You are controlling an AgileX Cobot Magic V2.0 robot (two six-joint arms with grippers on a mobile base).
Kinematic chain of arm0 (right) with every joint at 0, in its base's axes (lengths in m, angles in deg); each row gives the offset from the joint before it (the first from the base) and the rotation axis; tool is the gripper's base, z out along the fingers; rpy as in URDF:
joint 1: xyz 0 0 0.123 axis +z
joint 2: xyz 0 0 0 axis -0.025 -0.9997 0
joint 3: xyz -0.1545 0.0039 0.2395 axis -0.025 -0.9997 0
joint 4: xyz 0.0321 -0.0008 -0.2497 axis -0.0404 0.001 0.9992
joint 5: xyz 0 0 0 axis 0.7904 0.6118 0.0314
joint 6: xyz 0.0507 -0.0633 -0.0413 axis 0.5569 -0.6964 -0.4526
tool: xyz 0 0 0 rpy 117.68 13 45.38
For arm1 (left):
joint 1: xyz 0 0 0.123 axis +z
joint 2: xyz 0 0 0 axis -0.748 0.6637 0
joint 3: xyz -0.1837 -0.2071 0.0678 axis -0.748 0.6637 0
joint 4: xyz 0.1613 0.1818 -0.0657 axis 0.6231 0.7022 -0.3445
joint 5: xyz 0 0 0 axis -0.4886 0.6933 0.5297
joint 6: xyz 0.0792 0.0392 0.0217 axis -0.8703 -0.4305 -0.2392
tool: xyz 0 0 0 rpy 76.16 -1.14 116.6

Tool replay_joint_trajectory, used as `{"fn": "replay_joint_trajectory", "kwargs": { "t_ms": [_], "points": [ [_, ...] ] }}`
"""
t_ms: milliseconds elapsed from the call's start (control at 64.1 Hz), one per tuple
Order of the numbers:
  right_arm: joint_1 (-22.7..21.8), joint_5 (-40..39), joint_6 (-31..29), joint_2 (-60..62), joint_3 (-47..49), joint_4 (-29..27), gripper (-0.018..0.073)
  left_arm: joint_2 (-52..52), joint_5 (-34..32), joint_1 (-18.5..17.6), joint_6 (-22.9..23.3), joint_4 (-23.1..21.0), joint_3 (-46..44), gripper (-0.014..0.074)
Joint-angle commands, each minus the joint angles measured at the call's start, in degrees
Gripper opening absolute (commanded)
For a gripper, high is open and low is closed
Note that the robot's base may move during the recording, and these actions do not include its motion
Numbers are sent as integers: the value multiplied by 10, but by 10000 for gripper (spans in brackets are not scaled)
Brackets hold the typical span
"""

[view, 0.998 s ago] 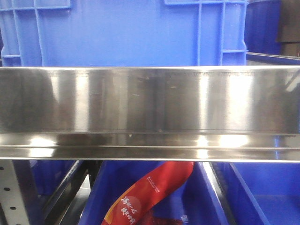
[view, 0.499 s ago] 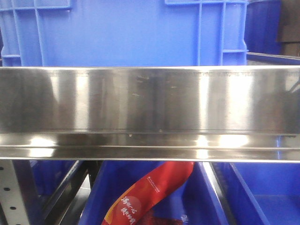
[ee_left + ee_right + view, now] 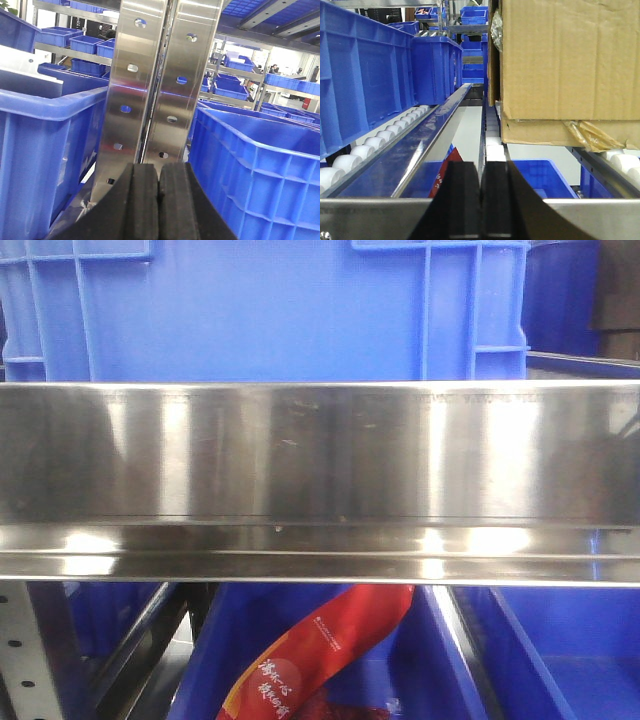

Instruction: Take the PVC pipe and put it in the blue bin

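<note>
Your left gripper [image 3: 158, 200] and right gripper [image 3: 480, 200] both have their black pads pressed together with nothing between them. The small white curved PVC pipe shows in no view, so you cannot yet aim. Reach forward blind and the right gripper risks striking the polished steel shelf rail [image 3: 380, 220] or snagging the brown cardboard box [image 3: 570, 60] beside it

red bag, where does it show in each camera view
Front: bottom centre, the red bag lies in the lower blue bin.
Left wrist: not in it.
Right wrist: a red sliver low, left of centre.
Shared landmark: that blue bin, in the front and right wrist views.
</note>
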Motion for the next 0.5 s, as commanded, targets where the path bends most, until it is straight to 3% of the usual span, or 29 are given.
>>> {"fn": "replay_joint_trajectory", "kwargs": {
  "t_ms": [0,218,359,405,483],
  "points": [
    [-3,-8,-2,1,0,0,-162,-3,-9,2,4,-4,1,-111],
    [-3,-8,-2,1,0,0,-162,-4,-27,2,4,-6,14,-111],
    [-3,-8,-2,1,0,0,-162,-26,-111,2,4,-6,90,-111],
    [-3,-8,-2,1,0,0,-162,-42,-149,1,4,7,127,-111],
    [-3,-8,-2,1,0,0,-162,-65,-191,1,4,69,188,-111]
  ]
}}
